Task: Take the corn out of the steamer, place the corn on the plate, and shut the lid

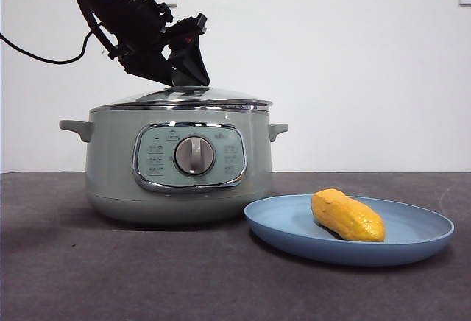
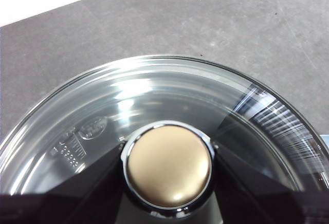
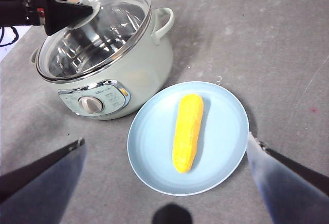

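Observation:
The glass lid [image 1: 213, 97] sits on the sage-green steamer [image 1: 110, 166]. My left gripper [image 1: 185, 79] comes down from the upper left and is shut on the lid's knob [image 2: 168, 165], one black jaw on each side of it. In the right wrist view the same gripper [image 3: 77, 7] shows at the lid [image 3: 121, 8]. The yellow corn [image 1: 347, 216] lies lengthwise on the light-blue plate [image 1: 412, 244], to the right of the steamer. My right gripper [image 3: 165, 140] hangs open high above the plate [image 3: 226, 111] and the corn [image 3: 188, 131], holding nothing.
The dark grey tabletop [image 1: 88, 277] spreads around the steamer and the plate. The plate's rim lies close to the steamer's base. A white wall stands behind, and a black cable [image 1: 37, 56] hangs at the upper left.

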Available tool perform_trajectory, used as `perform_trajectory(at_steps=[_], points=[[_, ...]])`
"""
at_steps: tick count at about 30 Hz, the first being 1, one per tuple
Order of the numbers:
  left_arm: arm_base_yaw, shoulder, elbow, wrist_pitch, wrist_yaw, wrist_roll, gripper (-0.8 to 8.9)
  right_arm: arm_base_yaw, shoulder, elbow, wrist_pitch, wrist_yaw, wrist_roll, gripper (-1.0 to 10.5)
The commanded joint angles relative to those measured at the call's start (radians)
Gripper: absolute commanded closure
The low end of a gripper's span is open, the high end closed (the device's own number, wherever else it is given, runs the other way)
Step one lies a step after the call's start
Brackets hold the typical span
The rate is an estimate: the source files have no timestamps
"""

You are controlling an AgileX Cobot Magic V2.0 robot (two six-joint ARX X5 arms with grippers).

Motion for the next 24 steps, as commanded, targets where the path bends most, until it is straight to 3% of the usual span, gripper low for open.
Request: perform_trajectory(at_steps=[1, 24], points=[[-0.008, 0.013, -0.009, -0.045, 0.002, 0.016, 8.22, 0.002, 0.0, -0.009, 0.005, 0.0, -0.017, 2.9], [-0.006, 0.013, -0.009, -0.121, -0.099, 0.043, 8.22, 0.002, 0.0, -0.009, 0.005, 0.0, -0.026, 2.9]])
